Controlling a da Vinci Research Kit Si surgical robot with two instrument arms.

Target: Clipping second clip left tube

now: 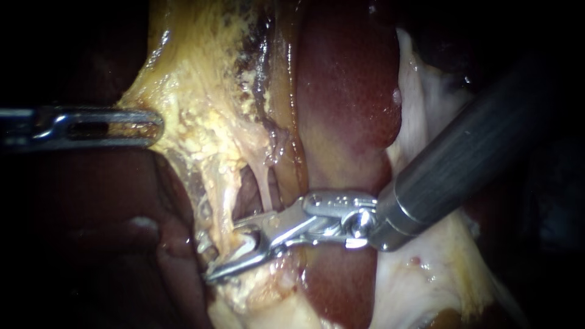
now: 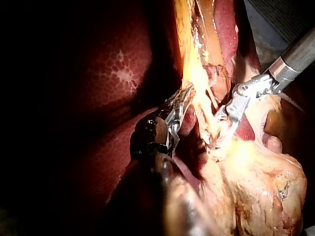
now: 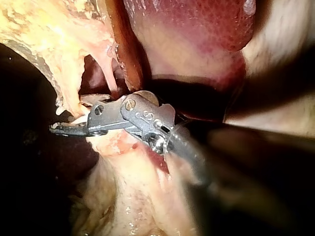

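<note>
My right instrument (image 1: 228, 251) stands with jaws parted astride the left tube (image 1: 224, 204), just left of the liver (image 1: 341, 91), not visibly squeezing it. Farther from the liver, my left instrument (image 1: 155, 127) is clamped on fatty tissue (image 1: 201, 103). Closing askew could snag the pale strand (image 1: 268, 189) nearer the liver, or tear the tube. My right shaft passes in front of the liver's edge, with open room around it.
</note>
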